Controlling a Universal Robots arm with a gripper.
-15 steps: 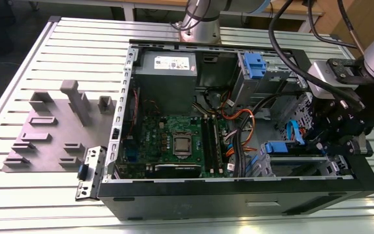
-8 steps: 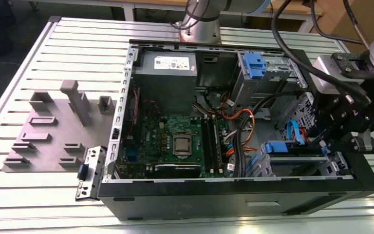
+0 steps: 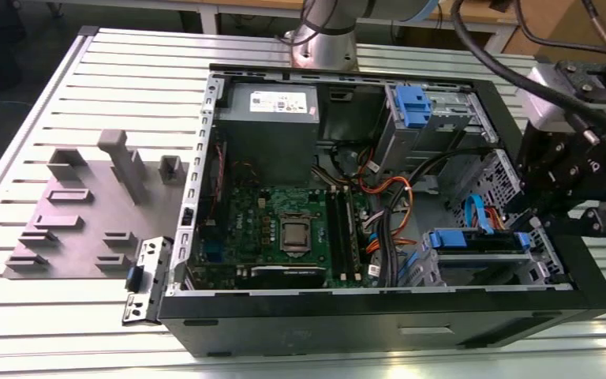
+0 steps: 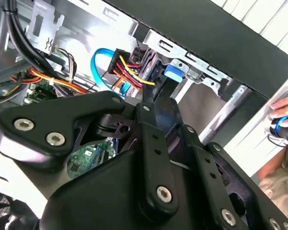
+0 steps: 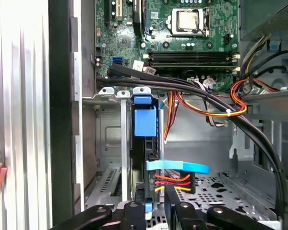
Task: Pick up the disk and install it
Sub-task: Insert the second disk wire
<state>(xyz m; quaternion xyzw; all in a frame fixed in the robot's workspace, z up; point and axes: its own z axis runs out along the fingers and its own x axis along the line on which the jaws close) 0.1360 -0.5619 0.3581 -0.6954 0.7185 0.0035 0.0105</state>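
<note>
Hovering at the open computer case's (image 3: 555, 304) edge on the exterior view's right, the gripper (image 3: 555, 213) was beside the disk (image 3: 479, 241), which sat in its drive cage (image 5: 108, 143) with cables attached. Installation looked largely done; whether the jaws were clamped or apart I could not tell.

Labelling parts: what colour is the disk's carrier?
Blue, clearest on the disk in the first wrist view.
</note>
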